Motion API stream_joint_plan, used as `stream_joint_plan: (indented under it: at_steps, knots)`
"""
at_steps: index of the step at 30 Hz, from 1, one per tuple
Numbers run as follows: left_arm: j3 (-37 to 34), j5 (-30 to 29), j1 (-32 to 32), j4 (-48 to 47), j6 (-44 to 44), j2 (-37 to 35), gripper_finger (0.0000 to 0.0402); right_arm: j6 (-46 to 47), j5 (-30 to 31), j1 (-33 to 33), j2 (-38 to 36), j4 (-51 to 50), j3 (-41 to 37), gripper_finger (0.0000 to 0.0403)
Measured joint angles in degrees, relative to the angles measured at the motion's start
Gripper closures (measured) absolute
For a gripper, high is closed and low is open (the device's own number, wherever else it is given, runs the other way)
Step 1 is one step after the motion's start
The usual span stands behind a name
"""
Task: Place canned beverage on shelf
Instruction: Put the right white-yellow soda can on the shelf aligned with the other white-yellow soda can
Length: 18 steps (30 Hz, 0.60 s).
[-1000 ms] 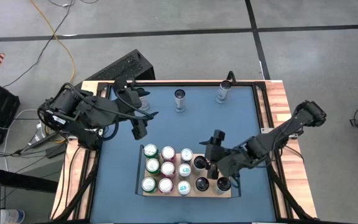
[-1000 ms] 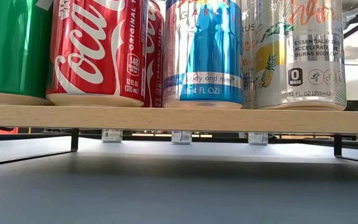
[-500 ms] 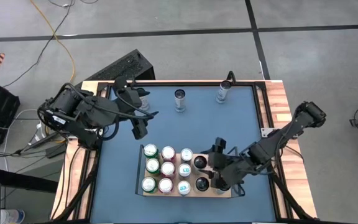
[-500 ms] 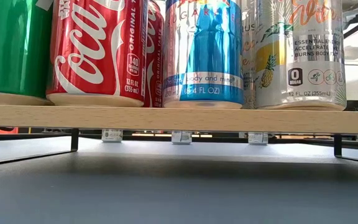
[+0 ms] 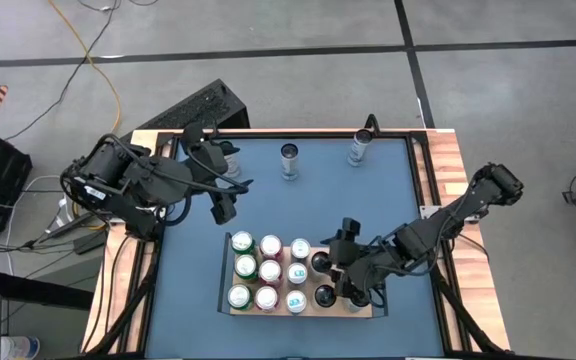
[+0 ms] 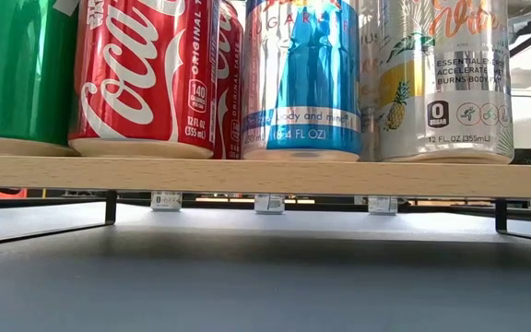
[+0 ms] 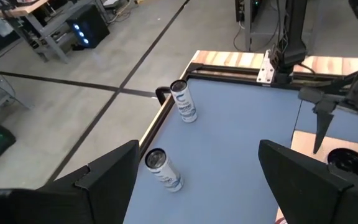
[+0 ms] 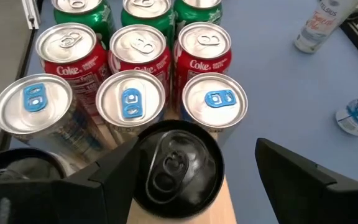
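The shelf [image 5: 366,310], a light-wood board [image 6: 265,175], stands at the table's near middle and carries several upright cans: green, red Coke [image 8: 69,48], blue-tabbed [image 8: 215,99] and black. My right gripper [image 5: 340,276] hovers open over the shelf's right end. A black can [image 8: 176,165] stands on the board [image 8: 230,200] and shows between its two fingers, nearer one of them; I see no touch. My left gripper [image 5: 225,208] waits open in the air over the table's left part, with nothing between its fingers [image 7: 197,152].
Loose cans stand on the blue tabletop near its far edge [image 5: 289,158] [image 5: 360,148]; the left wrist view shows them too [image 7: 184,102] [image 7: 163,169]. More black cans stand at the shelf's right end [image 5: 323,296] [image 5: 358,295]. Wooden side strips [image 5: 450,170] border the table.
My right gripper has rolled a little at the wrist above the shelf's right end, staying open. The cans stand where they were.
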Motion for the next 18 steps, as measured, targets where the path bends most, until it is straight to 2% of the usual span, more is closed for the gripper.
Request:
stream_joint_plan:
  at_steps: [18]
  knots:
    - [0.0,-0.8,0.0,-0.4,0.0,0.0,0.0086,-2.8,-0.7,0.8,-0.2,1.7,0.5,0.0102]
